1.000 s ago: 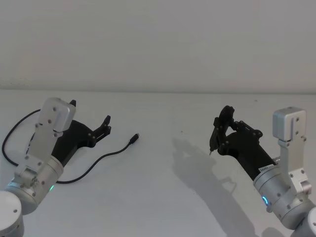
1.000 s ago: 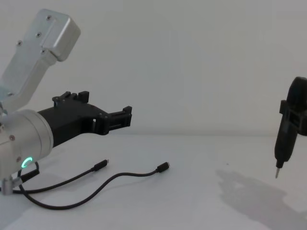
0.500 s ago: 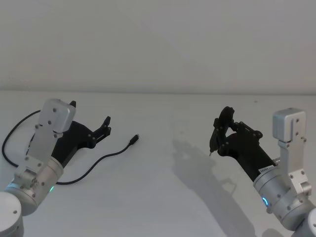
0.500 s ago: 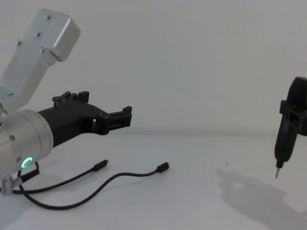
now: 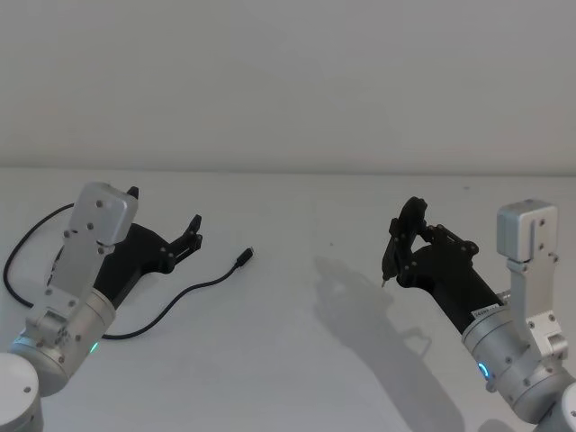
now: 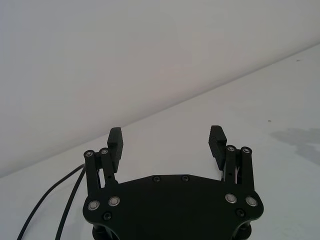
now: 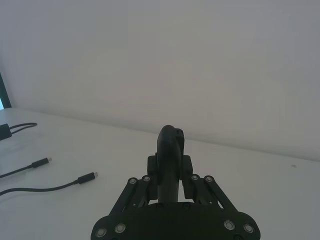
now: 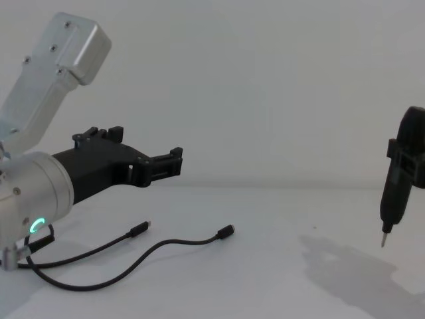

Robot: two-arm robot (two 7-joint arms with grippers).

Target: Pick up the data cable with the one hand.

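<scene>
The black data cable (image 5: 193, 288) lies curved on the white table, one plug (image 5: 244, 256) pointing right. The chest view shows both of the cable's (image 8: 166, 244) plugs, and part of it runs under my left arm. My left hand (image 5: 165, 209), green ring glowing, hovers above the cable (image 6: 60, 200) without touching it. Its fingers (image 6: 216, 137) stand wide apart with nothing between them. On the right, my right gripper (image 5: 409, 236) is shut on a black pen-shaped tool (image 8: 392, 199), tip down above the table. The cable (image 7: 50, 189) also shows in the right wrist view.
The white table (image 5: 297, 360) runs back to a plain wall. The cable's far loop (image 5: 11, 261) reaches the left edge of the head view. Open table lies between the two arms.
The whole head view has shifted very slightly down; the left arm has not moved. The cable and the right arm are unchanged.
</scene>
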